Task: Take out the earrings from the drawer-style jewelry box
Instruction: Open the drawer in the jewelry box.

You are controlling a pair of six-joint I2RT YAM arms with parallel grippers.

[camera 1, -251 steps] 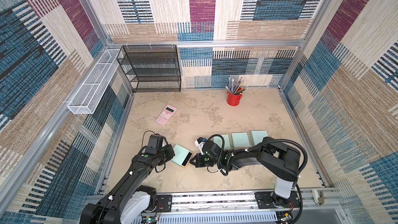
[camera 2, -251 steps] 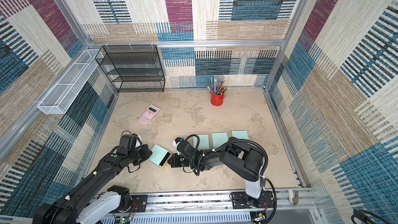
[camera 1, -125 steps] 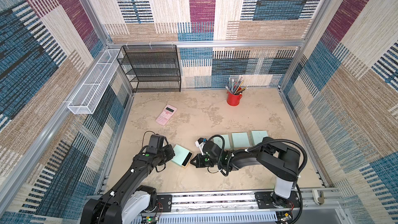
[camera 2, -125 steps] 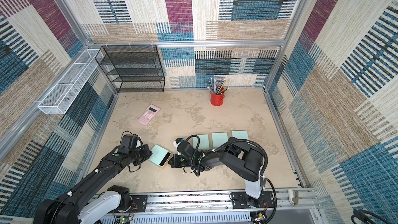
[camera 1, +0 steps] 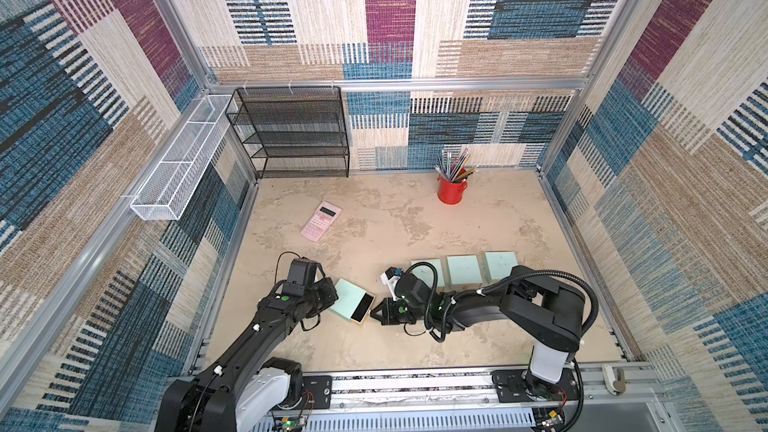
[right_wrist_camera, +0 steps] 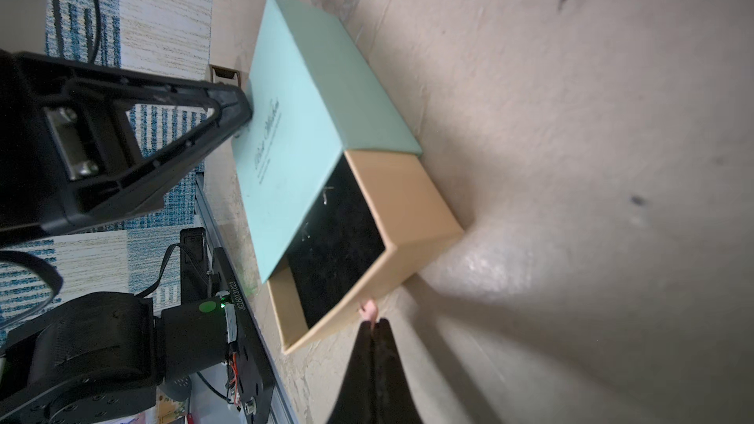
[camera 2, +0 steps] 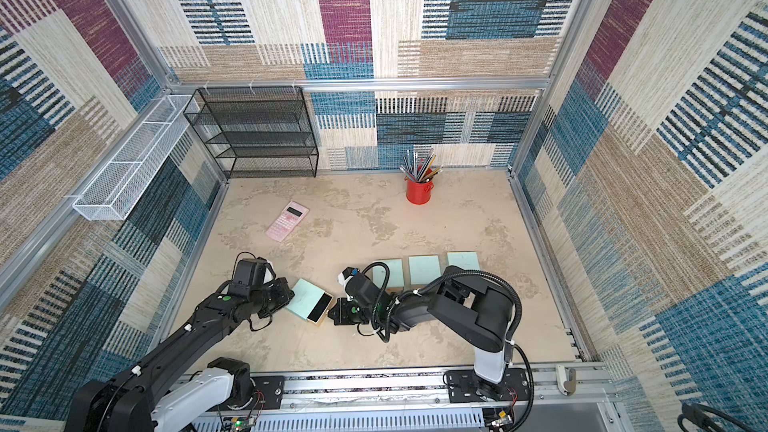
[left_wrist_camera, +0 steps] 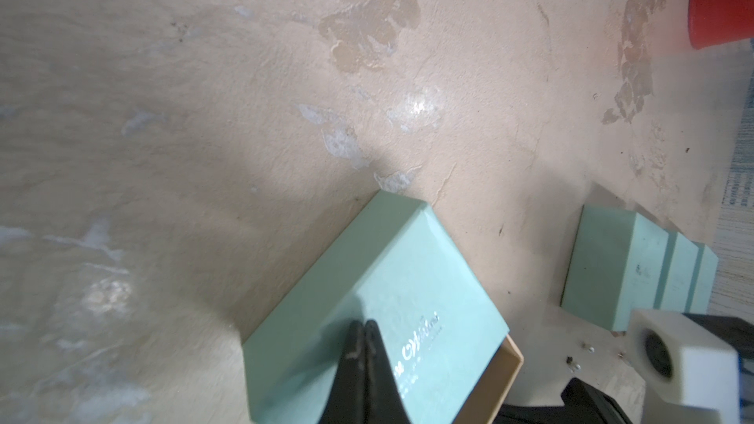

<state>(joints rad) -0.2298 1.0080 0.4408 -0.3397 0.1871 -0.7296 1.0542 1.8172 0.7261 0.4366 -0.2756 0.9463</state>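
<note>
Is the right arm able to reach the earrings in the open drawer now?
Not yet. The drawer is slid partly out of its mint sleeve, and the sleeve still covers part of the black lining. And the right end effector is shut on the pink pull tab, so it must let go first.

Mint-green box (camera 1: 347, 299), tan drawer (right_wrist_camera: 400, 197), black lining (right_wrist_camera: 336, 238). Pink calculator (camera 1: 321, 221). Red cup (camera 1: 451, 192). Black mesh rack (camera 1: 291, 135). White basket (camera 1: 178, 168). Mottled beige desk (camera 1: 415, 222). Blue-maroon-beige striped patchwork walls (camera 1: 374, 14).
</note>
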